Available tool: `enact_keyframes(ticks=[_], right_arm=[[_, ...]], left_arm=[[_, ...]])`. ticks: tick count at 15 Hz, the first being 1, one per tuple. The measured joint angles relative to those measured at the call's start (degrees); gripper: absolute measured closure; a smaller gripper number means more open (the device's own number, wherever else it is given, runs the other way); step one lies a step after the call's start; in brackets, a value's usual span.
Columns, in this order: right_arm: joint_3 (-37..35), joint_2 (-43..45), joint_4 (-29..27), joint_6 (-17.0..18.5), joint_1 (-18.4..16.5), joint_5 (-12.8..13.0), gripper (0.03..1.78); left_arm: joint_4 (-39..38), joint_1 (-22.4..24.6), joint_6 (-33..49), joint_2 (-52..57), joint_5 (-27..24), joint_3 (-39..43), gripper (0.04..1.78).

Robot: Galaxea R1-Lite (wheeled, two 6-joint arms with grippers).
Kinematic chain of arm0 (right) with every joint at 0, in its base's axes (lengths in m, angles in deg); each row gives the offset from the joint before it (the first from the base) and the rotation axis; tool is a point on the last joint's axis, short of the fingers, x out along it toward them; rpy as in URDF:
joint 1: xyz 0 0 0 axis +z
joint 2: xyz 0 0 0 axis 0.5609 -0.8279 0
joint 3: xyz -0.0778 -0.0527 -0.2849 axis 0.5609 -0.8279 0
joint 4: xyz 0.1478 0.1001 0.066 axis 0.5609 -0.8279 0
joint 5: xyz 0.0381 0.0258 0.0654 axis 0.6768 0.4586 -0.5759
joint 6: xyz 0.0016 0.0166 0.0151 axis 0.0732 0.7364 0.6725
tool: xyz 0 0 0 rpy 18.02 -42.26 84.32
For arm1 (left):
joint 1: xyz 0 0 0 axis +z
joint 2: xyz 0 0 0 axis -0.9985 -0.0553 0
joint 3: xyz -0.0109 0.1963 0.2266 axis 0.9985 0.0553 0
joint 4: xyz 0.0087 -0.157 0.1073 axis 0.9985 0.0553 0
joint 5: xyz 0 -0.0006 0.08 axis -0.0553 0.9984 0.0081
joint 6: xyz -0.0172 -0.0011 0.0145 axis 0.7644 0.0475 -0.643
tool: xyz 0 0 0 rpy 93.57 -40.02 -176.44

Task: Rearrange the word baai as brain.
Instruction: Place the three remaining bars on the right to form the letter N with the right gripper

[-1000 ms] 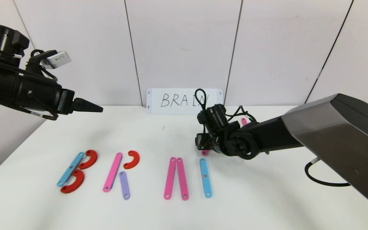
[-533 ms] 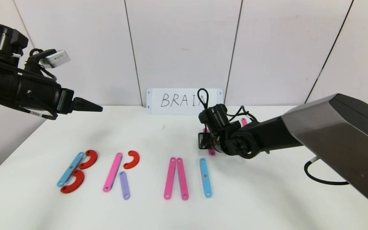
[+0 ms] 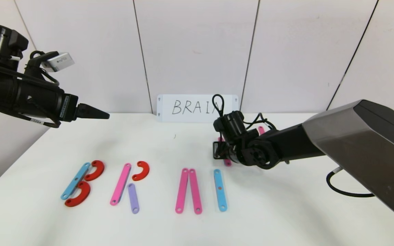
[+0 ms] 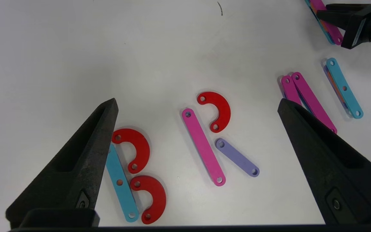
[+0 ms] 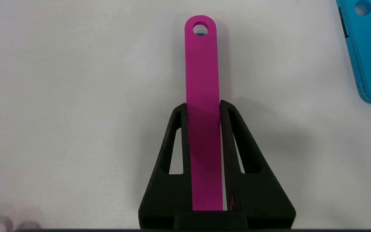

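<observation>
A: Behind the blue I strip [image 3: 220, 190], the right gripper [image 5: 203, 111] clamps a pink strip [image 5: 202, 74] by both long edges.

B: Light, stiff, probably slick; that hold suits. The left gripper [image 4: 198, 106] hangs open.

In the head view the right arm hides the last letter on the white card [image 3: 197, 108] and most of the pink strip [image 3: 227, 162] in the right hand [image 3: 221, 154]. Another pink piece [image 3: 261, 130] behind that arm shows only its tip. In the left wrist view, the left hand's fingers [image 4: 76, 167] cover part of the blue strip [image 4: 120, 183].
</observation>
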Motion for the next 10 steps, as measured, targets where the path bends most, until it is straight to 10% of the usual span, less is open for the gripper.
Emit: enact_keyframes(ticks=[10], right_arm=[[-0.68, 2.95, -2.82, -0.80, -0.11, 0.56, 1.52]], left_arm=[[0.00, -0.06, -0.04, 0.07, -0.02, 0.05, 0.09]])
